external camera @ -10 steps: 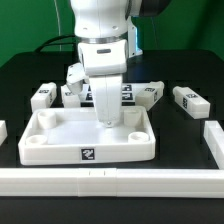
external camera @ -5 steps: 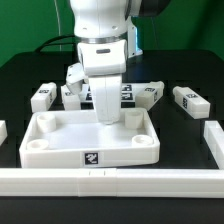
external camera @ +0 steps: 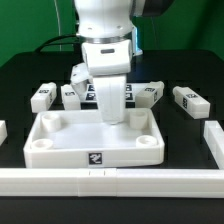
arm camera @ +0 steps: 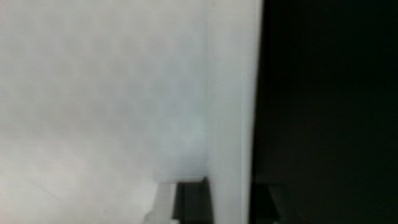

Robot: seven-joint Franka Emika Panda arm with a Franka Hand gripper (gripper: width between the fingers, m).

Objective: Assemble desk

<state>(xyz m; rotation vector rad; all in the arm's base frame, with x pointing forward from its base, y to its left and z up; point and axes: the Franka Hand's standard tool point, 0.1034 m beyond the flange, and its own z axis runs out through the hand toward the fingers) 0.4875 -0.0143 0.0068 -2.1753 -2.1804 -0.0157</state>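
Exterior view has the tabletop (external camera: 60,152) lying flat on the table (external camera: 20,70), just behind the white border rail (external camera: 110,181), with loose legs (external camera: 41,97) beyond it. The pincer (external camera: 110,116) points straight down at the middle of the far wall, jaws together and apparently clamped on that thin rim. Held at one point, the tray could pivot or slip if dragged and knock the nearby legs.
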